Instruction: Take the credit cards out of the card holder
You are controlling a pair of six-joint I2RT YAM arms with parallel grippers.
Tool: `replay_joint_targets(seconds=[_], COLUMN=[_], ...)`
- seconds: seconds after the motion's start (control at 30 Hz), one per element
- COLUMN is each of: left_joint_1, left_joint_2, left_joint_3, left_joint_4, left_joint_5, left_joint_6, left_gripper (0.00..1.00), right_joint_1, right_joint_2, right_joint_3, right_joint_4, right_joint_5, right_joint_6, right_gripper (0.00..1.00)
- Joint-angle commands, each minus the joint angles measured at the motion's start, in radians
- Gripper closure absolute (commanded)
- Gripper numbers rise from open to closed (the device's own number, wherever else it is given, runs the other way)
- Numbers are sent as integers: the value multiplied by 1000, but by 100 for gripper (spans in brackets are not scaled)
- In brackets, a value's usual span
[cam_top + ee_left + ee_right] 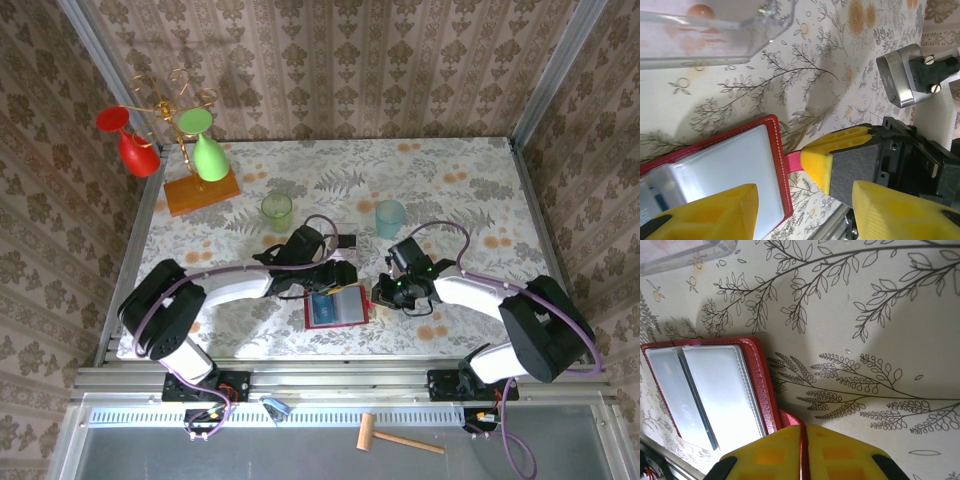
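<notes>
Card holder (337,307): red wallet, lying open and flat on the bench (450,190) near its front edge, between the two claws.
Credit cards (327,308): not yet out. From overhead a dark blue one shows in the wallet's left half. Whether a pale card sits behind the greyish pocket I cannot tell.
Red tab (794,161): short strap sticking out from the wallet's edge on the right arm's side.
Right claw (802,432): fingers together, clamped on the red tab, with a thin red strip showing between the yellow pads.
Left claw (804,195): jaws apart with nothing between them. One yellow finger (705,215) is over the clear pocket (735,165) and the other is past the wallet's edge, just beside the right claw. Contact with the pocket cannot be told.
Step in hand, as judged: anchoring the wallet so that a card can be drawn.
Method advised: pin the tab low against the bench without lifting. Bring the left claw to the pocket's open mouth, catch the card's edge rather than the plastic, and pull along the pocket's length.
Hazard: a skewed pull would drag the whole wallet or fold it shut.
</notes>
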Motion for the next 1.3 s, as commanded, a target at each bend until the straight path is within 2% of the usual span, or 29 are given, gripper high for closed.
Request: replay_joint_targets(seconds=[0.0, 0.4, 0.57, 0.63, 0.77, 1.03, 1.27], left_joint_1=[15, 40, 42, 43, 44, 45, 46], left_joint_2=[-45, -117, -120, -122, -129, -138, -141], left_joint_3=[-40, -126, -142, -149, -170, -218, -234], left_joint_4=[-27, -84, -82, -79, -71, -26, -10], left_joint_5=[-32, -78, -78, -79, -82, -82, -81], left_joint_6=[20, 42, 42, 42, 40, 19, 15], left_gripper=[47, 48, 48, 48, 48, 52, 55], right_joint_1=[-7, -7, -7, -6, -5, 18, 67], right_joint_2=[11, -27, -27, -71, -97, -118, -72], right_joint_3=[26, 34, 59, 75, 112, 208, 241], right_joint_4=[-37, -120, -166, -187, -223, -276, -205], right_joint_5=[-13, 4, 25, 35, 42, 47, -13], right_joint_6=[-23, -27, -28, -30, -28, -22, 27], right_gripper=[91, 91, 81, 76, 71, 69, 69])
